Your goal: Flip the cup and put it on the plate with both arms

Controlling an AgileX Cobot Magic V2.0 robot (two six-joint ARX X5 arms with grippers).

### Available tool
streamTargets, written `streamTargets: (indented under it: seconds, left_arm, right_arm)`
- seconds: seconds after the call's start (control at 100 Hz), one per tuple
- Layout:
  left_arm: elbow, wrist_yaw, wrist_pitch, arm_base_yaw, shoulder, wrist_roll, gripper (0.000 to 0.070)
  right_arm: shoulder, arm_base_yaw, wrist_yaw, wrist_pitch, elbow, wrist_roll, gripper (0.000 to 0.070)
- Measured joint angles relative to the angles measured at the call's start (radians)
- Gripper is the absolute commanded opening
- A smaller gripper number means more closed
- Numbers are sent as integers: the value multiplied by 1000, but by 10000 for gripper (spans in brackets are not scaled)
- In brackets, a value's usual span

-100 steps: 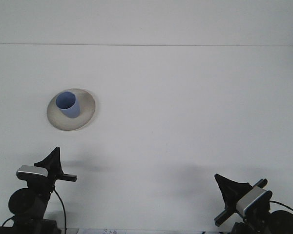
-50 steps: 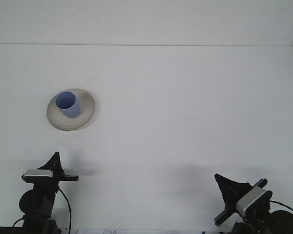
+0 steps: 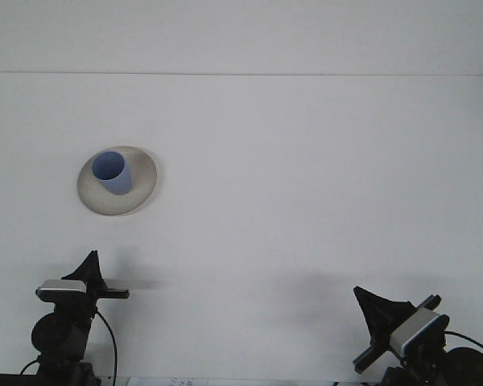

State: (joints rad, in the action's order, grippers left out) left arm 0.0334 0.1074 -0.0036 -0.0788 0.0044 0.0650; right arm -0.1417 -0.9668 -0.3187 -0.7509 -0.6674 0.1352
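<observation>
This looks like a robot test bench in a lab or studio, not a home or kitchen. A plain white matte tabletop [image 3: 306, 201] fills nearly the whole view, meeting an equally bare white back wall [image 3: 241, 32] along one straight seam beyond it. The only tableware is a round off-white plate [image 3: 137, 199] carrying a single upright pale-blue cup [image 3: 113, 173], well left of the tabletop's middle. At the tabletop's near edge stand black robot arm mounts with cables.

blue cup [image 3: 112, 171] upright, on beige plate [image 3: 142, 193]
</observation>
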Motion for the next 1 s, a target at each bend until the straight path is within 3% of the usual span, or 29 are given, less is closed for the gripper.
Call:
streamTargets:
  seconds: [0.24, 0.35, 0.47, 0.6, 0.82, 1.0]
  left_arm:
    - [0, 0, 0, 0, 0, 0, 16]
    - [0, 0, 0, 0, 0, 0, 16]
    - [0, 0, 0, 0, 0, 0, 16]
    - [0, 0, 0, 0, 0, 0, 16]
    - [0, 0, 0, 0, 0, 0, 16]
    - [0, 0, -1, 0, 0, 0, 16]
  right_arm:
    - [0, 0, -1, 0, 0, 0, 6]
    - [0, 4, -60, 0, 0, -13, 6]
    - [0, 119, -63, 78, 44, -43, 6]
    - [14, 377, 47, 272, 192, -86, 6]
    - [95, 805, 399, 578, 497, -95, 6]
    - [140, 926, 423, 639, 631, -93, 6]
